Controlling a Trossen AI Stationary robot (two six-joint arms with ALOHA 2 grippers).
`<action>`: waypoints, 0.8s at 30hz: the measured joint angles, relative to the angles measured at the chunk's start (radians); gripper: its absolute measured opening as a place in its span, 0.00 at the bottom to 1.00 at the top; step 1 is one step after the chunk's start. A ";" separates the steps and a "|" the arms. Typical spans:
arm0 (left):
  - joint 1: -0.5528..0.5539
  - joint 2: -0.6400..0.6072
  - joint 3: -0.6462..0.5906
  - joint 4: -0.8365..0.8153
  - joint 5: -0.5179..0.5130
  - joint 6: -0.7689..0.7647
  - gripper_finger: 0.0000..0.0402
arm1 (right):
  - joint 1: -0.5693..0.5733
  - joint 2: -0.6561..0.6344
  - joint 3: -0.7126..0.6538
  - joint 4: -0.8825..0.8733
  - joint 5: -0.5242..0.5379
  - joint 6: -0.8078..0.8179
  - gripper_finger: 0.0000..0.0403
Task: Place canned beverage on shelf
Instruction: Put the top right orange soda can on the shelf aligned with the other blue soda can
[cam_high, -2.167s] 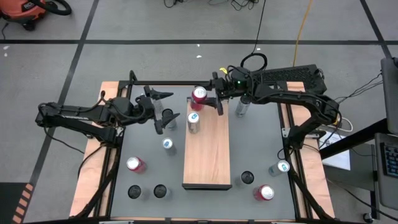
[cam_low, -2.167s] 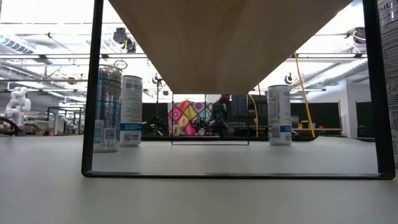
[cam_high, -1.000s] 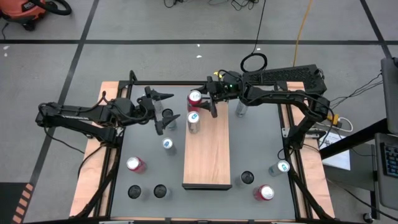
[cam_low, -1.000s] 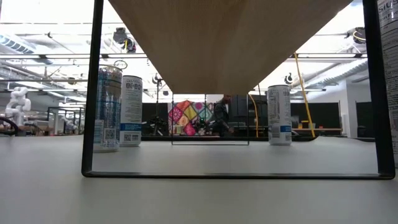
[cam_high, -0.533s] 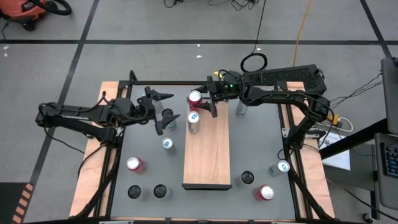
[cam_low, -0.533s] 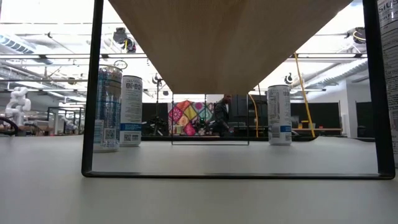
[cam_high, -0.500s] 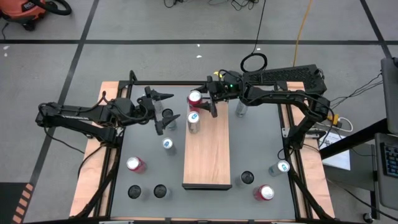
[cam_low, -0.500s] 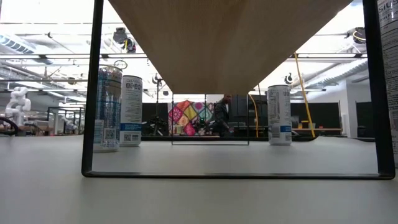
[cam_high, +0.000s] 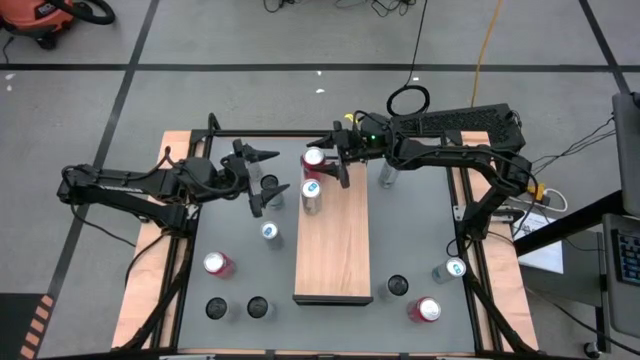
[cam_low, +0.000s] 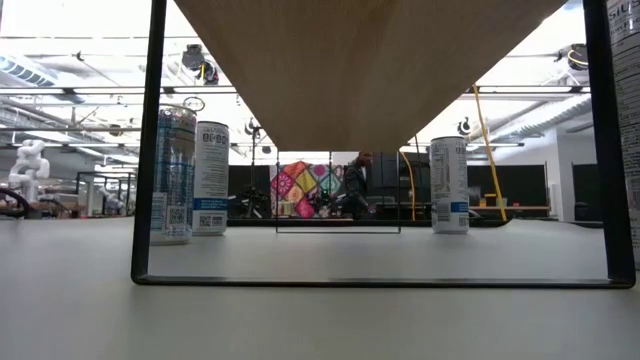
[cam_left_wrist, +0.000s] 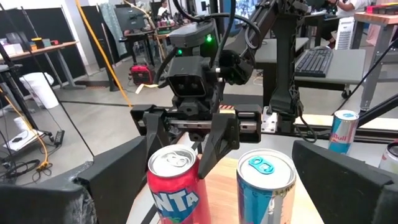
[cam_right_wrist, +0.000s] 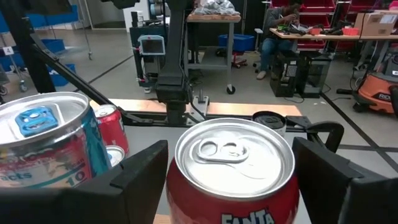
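A red can stands upright on the far end of the wood-grain shelf. It also shows as the red can in the right wrist view and the red can in the left wrist view. My right gripper reaches in level from the table's right. It is open, with one finger close on each side of the red can. A blue-topped can stands on the shelf just nearer. My left gripper hangs wide open to the shelf's left, holding nothing.
A silver can stands on the table under my left gripper, and another silver can stands right of the shelf. More cans are spread over the table. The low view looks under the shelf.
Before the last second, my right gripper carried the red can a little toward the table's left and near side, over the shelf's far end. It has opened a little wider since and is still moving slowly. My left gripper has not moved.
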 joint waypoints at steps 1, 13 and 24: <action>0.000 0.000 0.000 -0.003 0.000 0.000 0.99 | 0.000 -0.001 0.000 0.001 0.000 0.004 0.69; 0.000 0.000 0.000 -0.012 0.000 -0.002 0.99 | -0.007 -0.135 0.000 -0.114 -0.027 -0.010 0.69; -0.001 0.000 0.000 -0.034 0.000 -0.003 0.99 | 0.005 -0.202 -0.008 -0.458 0.139 -0.100 0.66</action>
